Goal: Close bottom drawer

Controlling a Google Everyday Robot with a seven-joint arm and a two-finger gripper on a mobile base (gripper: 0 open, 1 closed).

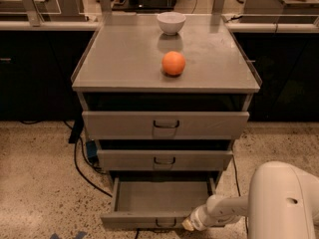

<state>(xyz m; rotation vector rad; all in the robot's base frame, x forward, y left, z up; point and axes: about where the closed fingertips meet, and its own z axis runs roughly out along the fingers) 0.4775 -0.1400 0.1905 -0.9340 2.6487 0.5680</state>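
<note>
The grey metal cabinet has three drawers. The bottom drawer (pixel 162 199) is pulled out, its shallow tray open and bare, its narrow front panel with a dark loop handle (pixel 165 223) near the lower edge of the view. My gripper (pixel 188 225) sits at the right end of that front panel, just right of the handle, on a white arm coming from the lower right. The middle drawer (pixel 164 160) and top drawer (pixel 165 125) are pushed in.
An orange ball (pixel 173 63) and a white bowl (pixel 171 22) rest on the cabinet top (pixel 124 59). A black cable (pixel 82 163) runs over the speckled floor left of the cabinet. Dark counters stand behind on both sides. My white arm housing (pixel 284 203) fills the lower right.
</note>
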